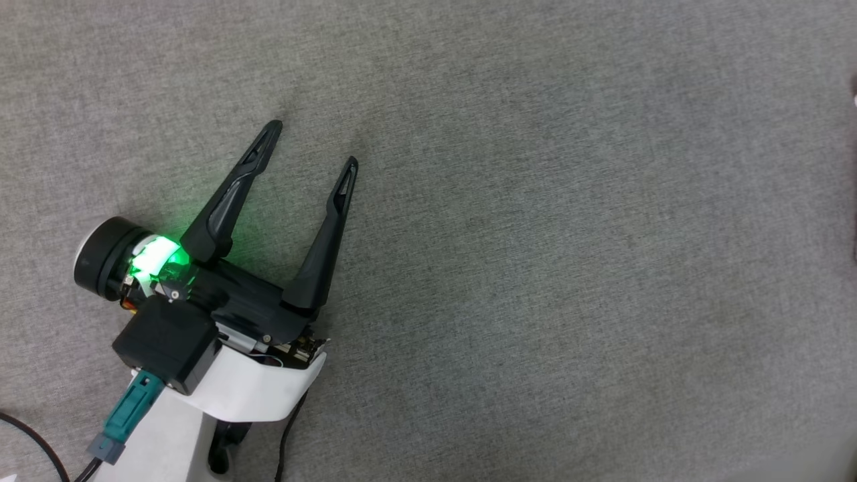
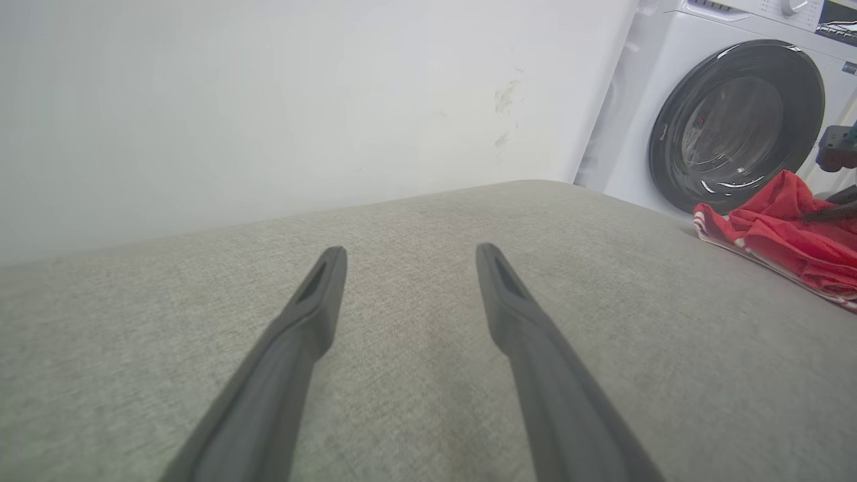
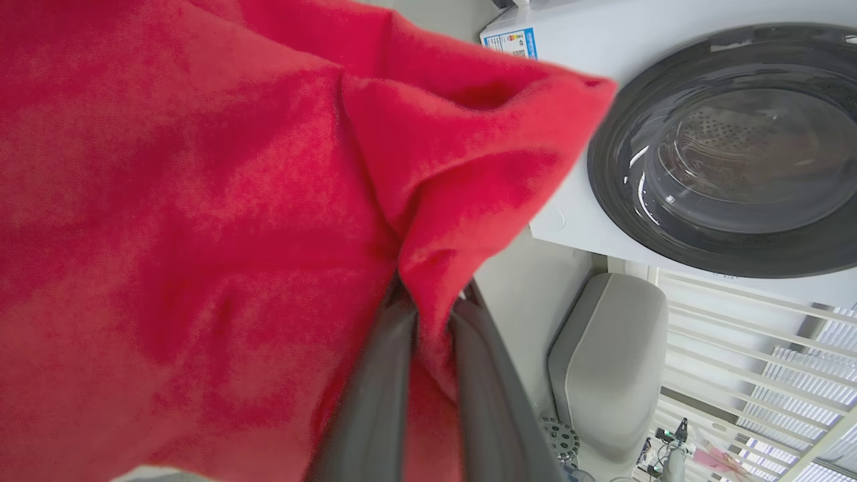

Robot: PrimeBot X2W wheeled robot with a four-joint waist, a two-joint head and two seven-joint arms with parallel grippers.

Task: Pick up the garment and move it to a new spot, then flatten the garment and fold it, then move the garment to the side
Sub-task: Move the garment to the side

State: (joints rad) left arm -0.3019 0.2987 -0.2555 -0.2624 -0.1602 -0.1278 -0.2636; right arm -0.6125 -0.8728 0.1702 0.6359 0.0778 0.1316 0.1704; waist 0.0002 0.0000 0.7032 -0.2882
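The right gripper's (image 3: 434, 298) fingers are pressed together on a fold of the garment (image 3: 201, 201), pinching the red cloth. The cloth spreads across that view from 12 round to 7 o'clock. Past it, at 2 o'clock, stands the washer (image 3: 723, 154), its door closed. The left gripper's (image 1: 313, 142) fingers are spread wide with nothing between them. In the head view they point toward 1 o'clock, low over the grey cushion (image 1: 569, 268); whether they touch it I cannot tell. In the left wrist view the garment lies bunched on the cushion at 3 o'clock, striped trim showing, in front of the washer. A white wall (image 2: 268, 100) rises at 12 o'clock.
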